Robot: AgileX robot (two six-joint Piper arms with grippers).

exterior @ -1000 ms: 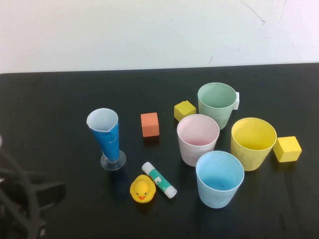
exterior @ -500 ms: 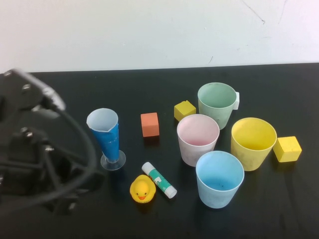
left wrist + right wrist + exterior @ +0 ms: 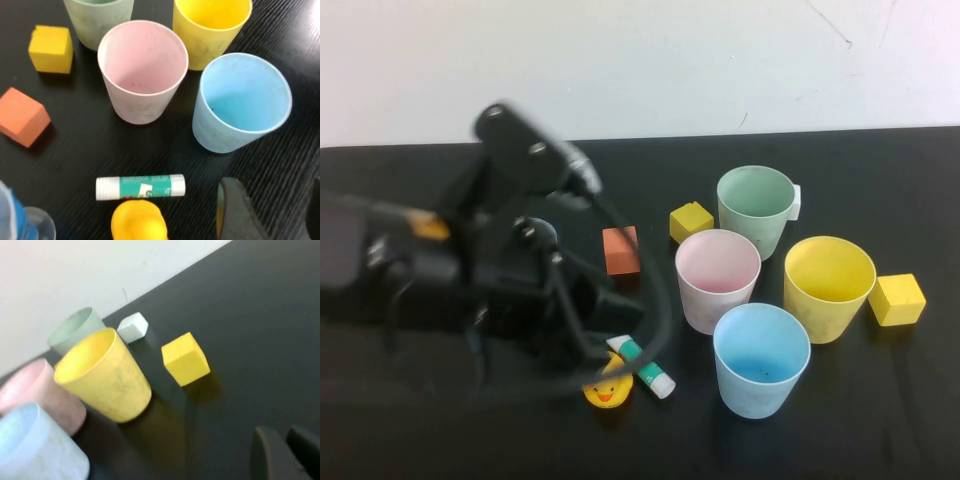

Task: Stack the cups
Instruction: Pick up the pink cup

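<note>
high view: four matte tapered cups (image 3: 761,359) unstacked; left end effector (image 3: 610,312) and right end effector (image 3: 282,452) unreadable

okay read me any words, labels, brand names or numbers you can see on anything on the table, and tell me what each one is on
Glue stick: green label with a small white patch, print too blurred to read.
Green cup, pink cup, yellow cup, light blue cup: no text.
Blocks and duck: no text.
Left pincer over the table near the duck, right pincer near the yellow cup: no markings visible.
</note>
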